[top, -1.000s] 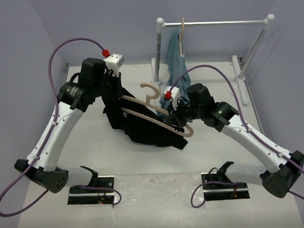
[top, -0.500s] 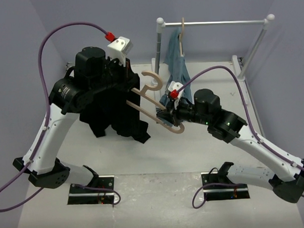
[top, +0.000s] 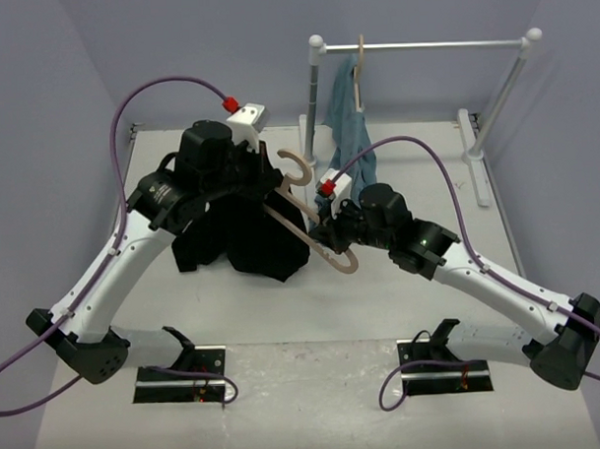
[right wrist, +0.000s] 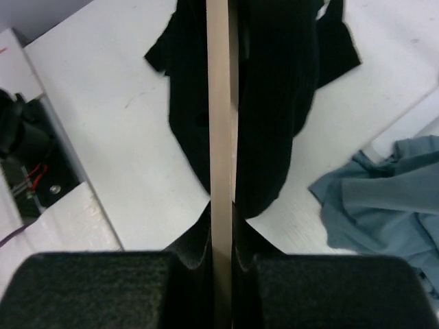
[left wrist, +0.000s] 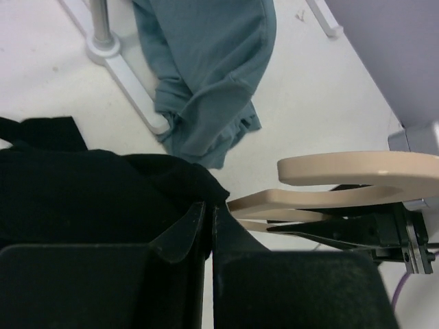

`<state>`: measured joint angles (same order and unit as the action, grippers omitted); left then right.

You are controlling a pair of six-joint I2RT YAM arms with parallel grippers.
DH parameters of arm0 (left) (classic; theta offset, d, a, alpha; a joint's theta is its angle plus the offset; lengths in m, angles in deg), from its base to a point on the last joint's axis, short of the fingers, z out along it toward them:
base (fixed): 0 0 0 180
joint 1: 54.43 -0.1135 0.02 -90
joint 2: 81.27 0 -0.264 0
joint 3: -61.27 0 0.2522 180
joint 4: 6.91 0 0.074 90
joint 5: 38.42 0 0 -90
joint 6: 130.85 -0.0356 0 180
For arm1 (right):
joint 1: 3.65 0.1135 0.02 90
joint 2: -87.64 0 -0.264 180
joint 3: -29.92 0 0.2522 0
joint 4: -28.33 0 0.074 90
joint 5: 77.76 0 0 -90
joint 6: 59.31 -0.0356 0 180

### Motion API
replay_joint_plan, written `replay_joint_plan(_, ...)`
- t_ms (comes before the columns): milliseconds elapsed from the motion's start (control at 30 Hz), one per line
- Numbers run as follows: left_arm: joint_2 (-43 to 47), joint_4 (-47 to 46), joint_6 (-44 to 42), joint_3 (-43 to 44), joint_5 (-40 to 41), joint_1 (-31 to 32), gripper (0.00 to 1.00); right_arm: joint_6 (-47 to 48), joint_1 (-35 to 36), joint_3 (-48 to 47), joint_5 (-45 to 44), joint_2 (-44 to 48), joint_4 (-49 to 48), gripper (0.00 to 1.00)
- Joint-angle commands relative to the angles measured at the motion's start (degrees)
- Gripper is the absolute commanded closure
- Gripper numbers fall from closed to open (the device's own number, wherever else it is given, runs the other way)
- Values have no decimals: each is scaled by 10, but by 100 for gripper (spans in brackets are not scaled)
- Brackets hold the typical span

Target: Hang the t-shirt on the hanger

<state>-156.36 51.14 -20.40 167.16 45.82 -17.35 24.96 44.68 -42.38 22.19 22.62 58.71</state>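
Since the earlier view the left arm has risen and swung inward, bringing the plain black cloth t-shirt up against the light tan wooden clothes hanger. The right arm has tipped that hanger steeper, hook uppermost.

The left gripper has its fingers pressed together on a fold of the t-shirt, and the rest of the cloth hangs in a loose bunch below and behind it. The hanger's hook end sits just to its right.

The right gripper is clamped on the hanger's lower shoulder. The thin wooden edge runs straight ahead from its fingers, with black cloth draped just beyond on both sides.

The step in hand looks like feeding the free shoulder into the shirt. To do it well, the left gripper should hold the opening taut and draw the cloth down along the wood toward the right gripper. The right gripper should hold the hanger firm and steady, clear of the blue-grey garment hanging just beyond it.
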Motion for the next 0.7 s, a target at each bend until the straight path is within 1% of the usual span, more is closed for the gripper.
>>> replay_joint_plan(0, 50, -93, 50, -26, -66, 7, 100, -25, 0, 3, 110, -35, -156, 100)
replay_joint_plan(33, 58, -99, 57, -26, -69, 7, 100, -29, 0, 16, 120, -40, -163, 100)
replay_joint_plan(67, 69, -101, 60, -26, -67, 7, 100, -43, 0, 32, 123, -39, -218, 100)
replay_joint_plan(133, 80, -103, 59, -30, -56, 7, 100, -61, -1, 90, 98, -14, -291, 100)
replay_joint_plan(200, 83, -92, 53, -34, -36, 7, 100, -80, -1, 110, 41, 5, -335, 100)
replay_joint_plan(233, 84, -81, 50, -40, -6, 7, 100, -99, -1, 116, 0, 20, -340, 100)
replay_joint_plan(267, 88, -76, 46, -52, 18, 7, 100, -111, 0, 107, -52, 28, -323, 100)
replay_joint_plan(300, 93, -75, 41, -60, 38, 7, 100, -105, 0, 92, -80, 29, -285, 100)
replay_joint_plan(400, 103, -79, 30, -79, 97, 7, 100, -101, 2, 39, -135, 18, -184, 100)
replay_joint_plan(467, 107, -95, 28, -92, 71, 7, 100, -126, 2, 21, -186, 18, -146, 100)
replay_joint_plan(500, 107, -104, 29, -96, 67, 7, 100, -135, 2, 19, -206, 18, -144, 100)
replay_joint_plan(533, 107, -119, 39, -105, 40, 8, 100, -135, 2, -1, -205, 15, -128, 100)
replay_joint_plan(567, 107, -130, 45, -113, 39, 7, 100, -124, 3, -6, -173, 11, -128, 100)
replay_joint_plan(667, 108, -168, 66, -141, -7, 8, 100, -90, 4, -29, -63, -7, -162, 100)
